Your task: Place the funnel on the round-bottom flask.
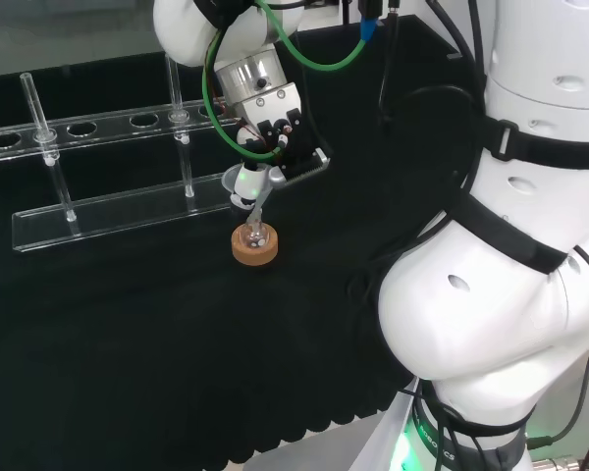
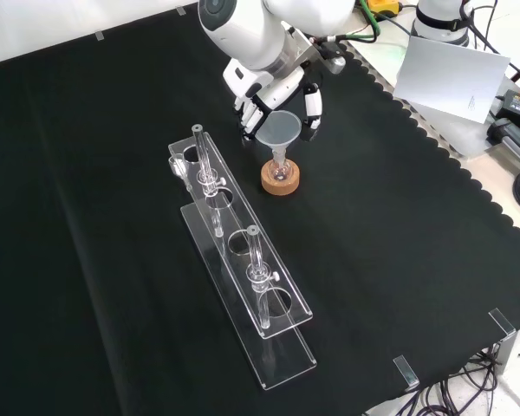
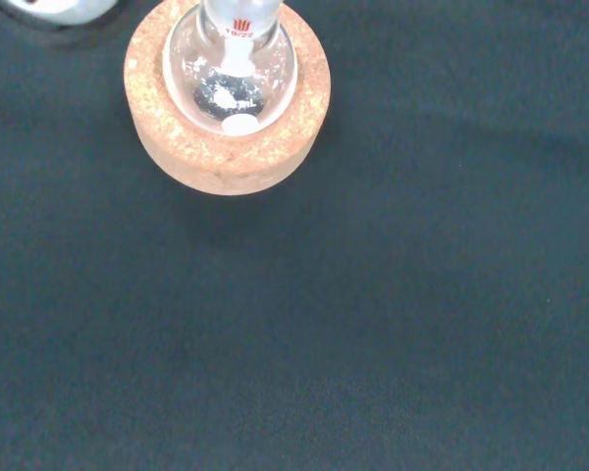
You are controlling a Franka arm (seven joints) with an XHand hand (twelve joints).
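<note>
A small round-bottom flask (image 2: 280,172) sits in a cork ring (image 2: 280,181) near the middle of the black-clothed worktop (image 2: 399,234). In the wrist view the flask (image 3: 232,78) is a clear glass bulb nested in the cork ring (image 3: 226,147); pale glints show inside it, and I cannot tell whether they are contents or reflections.

In the front view a clear funnel (image 2: 278,133) stands with its wide mouth upward and its stem pointing down into the neck of the flask. The hand (image 2: 273,104) is around the funnel's bowl, its fingers (image 2: 312,108) curled at the rim on both sides, pinching it. In the head view the hand (image 1: 275,147) hangs just above the cork ring (image 1: 254,245), and the funnel's stem (image 1: 258,211) slants down to the flask (image 1: 255,236). How far the stem reaches in is not clear.

To the left in the front view, just beside the cork ring, a clear plastic rack (image 2: 243,277) lies along the cloth with round holes in its top plate. Two glass tubes (image 2: 206,178) stand in it, well apart; nothing can be made out inside them.
</note>
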